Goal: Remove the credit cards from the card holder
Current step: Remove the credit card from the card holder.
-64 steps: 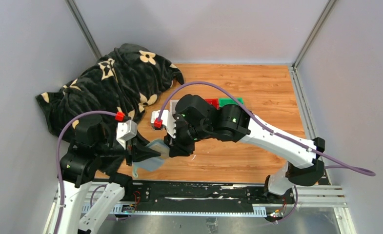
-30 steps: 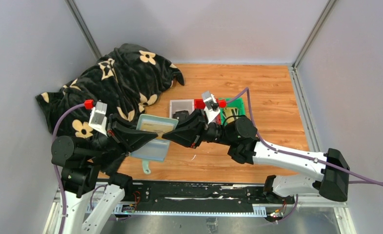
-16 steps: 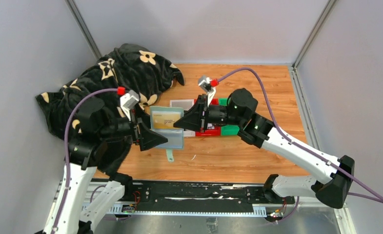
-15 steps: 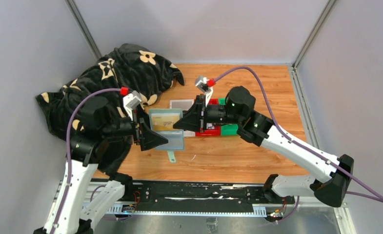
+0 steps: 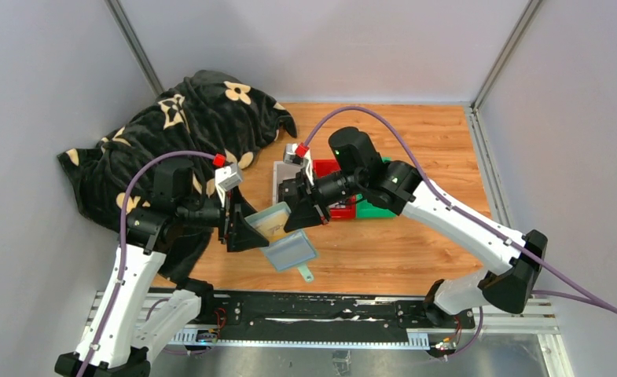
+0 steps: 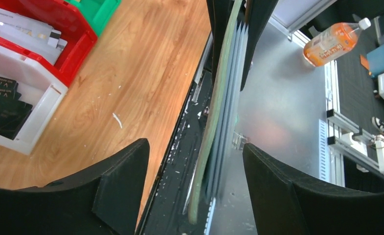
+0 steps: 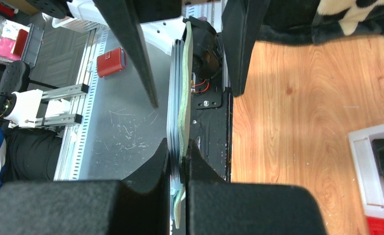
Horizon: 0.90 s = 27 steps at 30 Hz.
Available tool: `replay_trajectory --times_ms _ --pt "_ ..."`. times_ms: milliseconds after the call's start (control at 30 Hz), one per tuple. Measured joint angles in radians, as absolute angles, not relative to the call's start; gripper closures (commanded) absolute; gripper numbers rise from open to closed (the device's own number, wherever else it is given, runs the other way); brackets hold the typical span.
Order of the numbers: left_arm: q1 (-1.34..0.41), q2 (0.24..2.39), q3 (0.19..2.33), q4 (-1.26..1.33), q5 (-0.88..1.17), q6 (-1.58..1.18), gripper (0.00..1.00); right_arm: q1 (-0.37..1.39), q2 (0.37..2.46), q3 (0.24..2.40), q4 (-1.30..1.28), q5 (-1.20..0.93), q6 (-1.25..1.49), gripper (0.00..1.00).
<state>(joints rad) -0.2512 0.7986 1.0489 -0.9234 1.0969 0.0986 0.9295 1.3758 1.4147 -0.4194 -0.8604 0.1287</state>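
Right wrist view: the right gripper (image 7: 179, 147) is clenched tight on one end of the card holder (image 7: 180, 98). The holder is up in the air, close to the near edge of the worktop (image 5: 415, 141), left of the middle. The left gripper (image 6: 194, 147) is spread wide, one finger on each side of the holder, not touching it. A gold card (image 5: 272, 226) shows inside.

Past them, near the middle, sit three trays:
- a white tray (image 6: 38, 110) with black cards (image 6: 1, 105)
- a red tray (image 6: 82, 29) with silvery cards (image 6: 18, 29)
- a green tray (image 6: 99, 10)

A black flowery blanket (image 5: 187, 126) fills the far left corner.
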Motion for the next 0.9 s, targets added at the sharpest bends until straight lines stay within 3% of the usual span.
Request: replay_trajectory --times_ms 267,367,433,500,567,633,733,900 --pt "-0.251 0.761 1.009 -0.934 1.13 0.139 0.53 0.967 1.5 1.615 -0.582 -0.882 0.007 1.0" --pt "-0.251 0.756 1.009 -0.937 1.139 0.148 0.69 0.985 1.551 1.67 -0.648 -0.881 -0.032 1.0" --pt "-0.251 0.749 1.008 -0.939 1.144 0.16 0.85 0.994 1.58 1.699 -0.685 -0.878 -0.052 0.93" --pt "-0.251 0.742 1.005 -0.943 1.144 0.167 0.95 0.996 1.599 1.718 -0.705 -0.874 -0.067 0.84" --pt "-0.251 0.735 1.003 -0.945 1.141 0.174 0.99 0.999 1.604 1.724 -0.709 -0.873 -0.072 0.66" --pt "-0.251 0.728 1.003 -0.945 1.138 0.188 1.0 0.999 1.599 1.72 -0.693 -0.875 -0.056 0.55" --pt "-0.251 0.721 1.004 -0.948 1.131 0.196 1.0 0.995 1.55 1.625 -0.559 -0.899 0.028 0.49" --pt "-0.251 0.72 1.019 -0.94 1.123 0.173 1.0 0.963 1.358 1.239 -0.105 -0.944 0.3 0.46"
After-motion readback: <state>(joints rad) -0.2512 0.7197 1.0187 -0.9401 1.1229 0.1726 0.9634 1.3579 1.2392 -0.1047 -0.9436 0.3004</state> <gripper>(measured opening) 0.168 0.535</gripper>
